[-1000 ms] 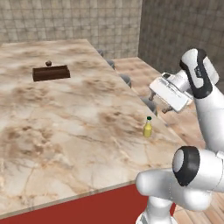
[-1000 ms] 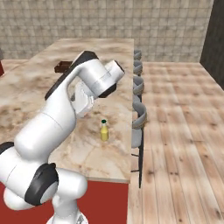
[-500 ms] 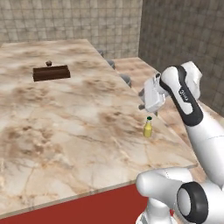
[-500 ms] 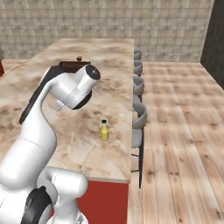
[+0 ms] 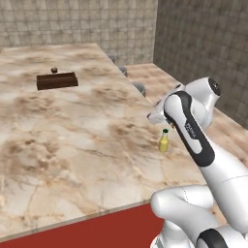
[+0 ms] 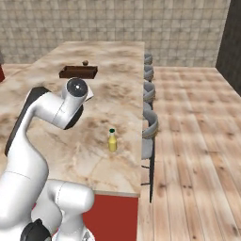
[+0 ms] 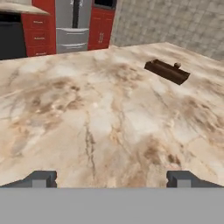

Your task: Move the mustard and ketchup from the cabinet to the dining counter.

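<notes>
Left base view shows our mustard upright at centre right on the dining counter, near its edge. Since a second ago our arm has swung lower and leftward from above it. Our gripper is spread wide, empty. Mustard delivered, we judge; the ketchup remains.

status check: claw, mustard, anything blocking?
Claw open, empty, over the dining counter. Mustard upright on counter near the stool-side edge. Dark tray far off, nothing blocking.
</notes>
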Tool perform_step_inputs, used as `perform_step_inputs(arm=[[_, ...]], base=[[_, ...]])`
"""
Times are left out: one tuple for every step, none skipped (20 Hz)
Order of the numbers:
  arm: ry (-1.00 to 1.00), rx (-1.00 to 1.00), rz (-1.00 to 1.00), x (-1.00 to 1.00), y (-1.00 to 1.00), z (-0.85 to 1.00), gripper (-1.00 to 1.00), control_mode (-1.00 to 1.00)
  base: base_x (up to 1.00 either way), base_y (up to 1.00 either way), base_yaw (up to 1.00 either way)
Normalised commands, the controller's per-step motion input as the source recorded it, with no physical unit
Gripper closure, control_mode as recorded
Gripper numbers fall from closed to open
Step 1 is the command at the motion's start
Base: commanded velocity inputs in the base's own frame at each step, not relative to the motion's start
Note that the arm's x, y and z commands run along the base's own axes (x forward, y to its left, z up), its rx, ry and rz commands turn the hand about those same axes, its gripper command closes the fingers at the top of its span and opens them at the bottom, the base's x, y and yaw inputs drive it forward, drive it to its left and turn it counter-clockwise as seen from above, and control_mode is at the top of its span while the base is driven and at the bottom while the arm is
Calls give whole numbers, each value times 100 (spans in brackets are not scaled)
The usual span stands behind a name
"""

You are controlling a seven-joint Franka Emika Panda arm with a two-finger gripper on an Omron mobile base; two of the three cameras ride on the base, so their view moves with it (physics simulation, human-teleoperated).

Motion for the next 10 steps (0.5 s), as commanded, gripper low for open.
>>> perform_step_inputs(arm=[[1,10,-29,9,-13,13,-100,-100],[0,11,-25,0,-23,13,-100,-100],[0,11,-23,0,-24,12,-100,-100],[0,11,-22,0,-22,5,-100,-100],[0,9,-18,-9,-12,0,-100,-100],[0,8,-16,-10,-11,0,-100,-100],[0,6,-14,-16,-9,0,-100,-100],[0,6,-11,-33,-2,0,-100,-100],[0,5,-10,-40,0,0,-100,-100],[0,5,-9,-49,0,0,-100,-100]], base=[[0,0,0],[0,0,0],[0,0,0],[0,0,0],[0,0,0],[0,0,0],[0,0,0],[0,0,0],[0,0,0],[0,0,0]])
